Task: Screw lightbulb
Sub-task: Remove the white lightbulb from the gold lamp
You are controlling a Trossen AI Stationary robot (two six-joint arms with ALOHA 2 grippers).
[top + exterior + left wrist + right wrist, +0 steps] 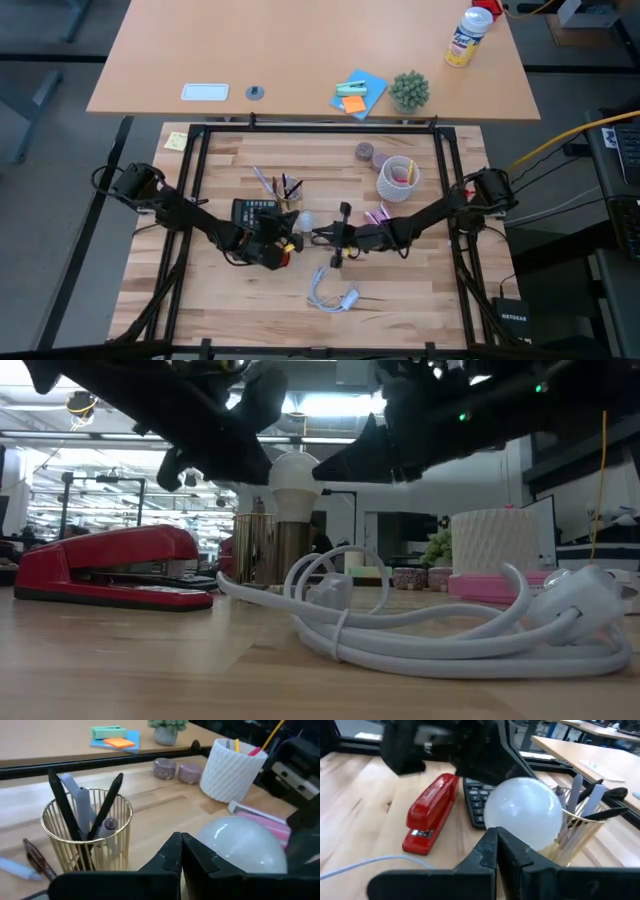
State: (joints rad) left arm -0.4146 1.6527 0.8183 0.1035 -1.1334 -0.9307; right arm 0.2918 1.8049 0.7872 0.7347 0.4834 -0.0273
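Above the butcher-block table (240,310), both grippers' jaws look pressed together beside the round frosted-white lightbulb (293,482), which should stay axially aligned while twisting.

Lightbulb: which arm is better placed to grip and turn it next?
Right, probably. In the right wrist view the lightbulb sits dead ahead of the right gripper; in the left wrist view it lies off to one side of the left gripper. Both pairs of jaws look shut.

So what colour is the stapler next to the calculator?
Red. The stapler shows best in the right wrist view, lying beside the dark calculator.
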